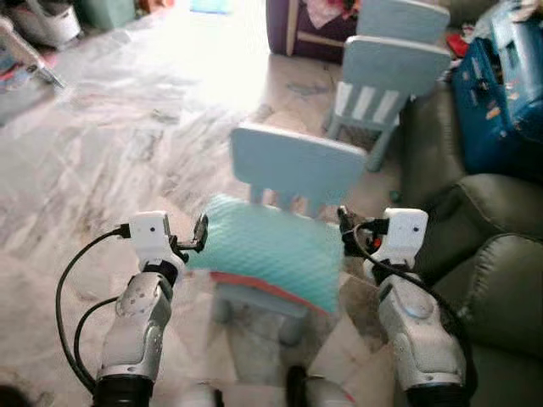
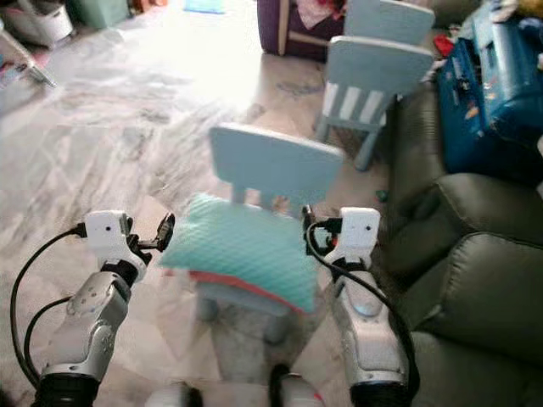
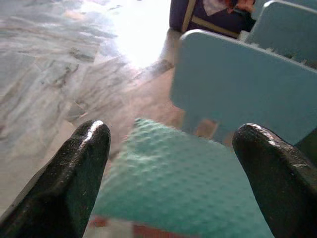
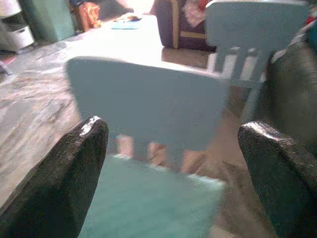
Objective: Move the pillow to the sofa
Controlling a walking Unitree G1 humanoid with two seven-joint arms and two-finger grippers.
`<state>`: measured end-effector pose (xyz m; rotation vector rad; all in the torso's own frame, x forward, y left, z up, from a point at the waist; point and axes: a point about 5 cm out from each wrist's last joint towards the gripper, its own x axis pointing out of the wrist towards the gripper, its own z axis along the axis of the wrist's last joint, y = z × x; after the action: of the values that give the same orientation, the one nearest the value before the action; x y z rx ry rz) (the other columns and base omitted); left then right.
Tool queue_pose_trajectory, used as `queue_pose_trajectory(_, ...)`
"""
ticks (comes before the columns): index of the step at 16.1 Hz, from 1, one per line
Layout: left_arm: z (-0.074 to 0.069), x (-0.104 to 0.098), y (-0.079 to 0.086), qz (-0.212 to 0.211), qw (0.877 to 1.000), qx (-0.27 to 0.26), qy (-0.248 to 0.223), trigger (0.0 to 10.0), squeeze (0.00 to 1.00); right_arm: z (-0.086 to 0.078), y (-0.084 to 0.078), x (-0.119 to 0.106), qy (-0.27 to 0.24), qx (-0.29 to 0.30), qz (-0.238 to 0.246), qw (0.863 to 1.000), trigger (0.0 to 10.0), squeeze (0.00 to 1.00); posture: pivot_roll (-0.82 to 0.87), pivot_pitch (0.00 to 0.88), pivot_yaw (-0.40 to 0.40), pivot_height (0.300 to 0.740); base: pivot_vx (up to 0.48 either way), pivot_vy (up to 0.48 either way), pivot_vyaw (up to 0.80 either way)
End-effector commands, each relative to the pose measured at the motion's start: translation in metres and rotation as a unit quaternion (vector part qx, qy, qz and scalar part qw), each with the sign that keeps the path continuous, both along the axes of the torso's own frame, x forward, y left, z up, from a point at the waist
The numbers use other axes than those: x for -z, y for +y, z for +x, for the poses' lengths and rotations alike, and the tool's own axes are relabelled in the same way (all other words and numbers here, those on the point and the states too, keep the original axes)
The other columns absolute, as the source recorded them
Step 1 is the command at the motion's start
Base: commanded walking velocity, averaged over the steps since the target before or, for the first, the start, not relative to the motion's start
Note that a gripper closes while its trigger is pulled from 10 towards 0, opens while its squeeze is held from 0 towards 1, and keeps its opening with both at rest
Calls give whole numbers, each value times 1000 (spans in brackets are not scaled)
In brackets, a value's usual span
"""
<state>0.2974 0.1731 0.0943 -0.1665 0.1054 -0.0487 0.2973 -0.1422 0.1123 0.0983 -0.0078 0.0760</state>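
A teal pillow [image 1: 271, 250] with a red-orange edge lies on the seat of a small light-blue chair [image 1: 297, 165] straight ahead. My left gripper [image 1: 198, 234] is open at the pillow's left edge, its fingers wide apart in the left wrist view with the pillow [image 3: 173, 188] between and beyond them. At the pillow's right edge, beside the chair back, my right gripper [image 1: 344, 224] is open too; the right wrist view has the pillow [image 4: 153, 203] low between its spread fingers [image 4: 74, 168]. Neither gripper holds anything. The dark green sofa [image 1: 501, 271] is on my right.
A second light-blue chair [image 1: 390, 68] stands behind the first, close to the sofa's arm. A blue case [image 1: 501, 85] rests on the sofa further back. A purple cabinet [image 1: 293, 30] is at the far end. Marble floor [image 1: 110, 153] spreads to the left.
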Motion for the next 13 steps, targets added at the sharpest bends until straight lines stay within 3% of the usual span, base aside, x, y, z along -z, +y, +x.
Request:
queue_pose_trajectory(1,-1,3,0,6,1000,0,8,10000,0,-1,-3,2,5,6,-3,1000,10000,0,-74,206,-29,740,0,0,0)
queue_pose_trajectory(10,-2,3,-2,5,1000,4,4,10000,0,-1,-4,3,8,6,-4,1000,10000,0,-74,204,-34,740,0,0,0)
queue_pose_trajectory(13,-2,4,-1,7,1000,4,6,10000,0,1,-3,4,13,3,-1,1000,10000,0,-71,198,-35,740,0,0,-800)
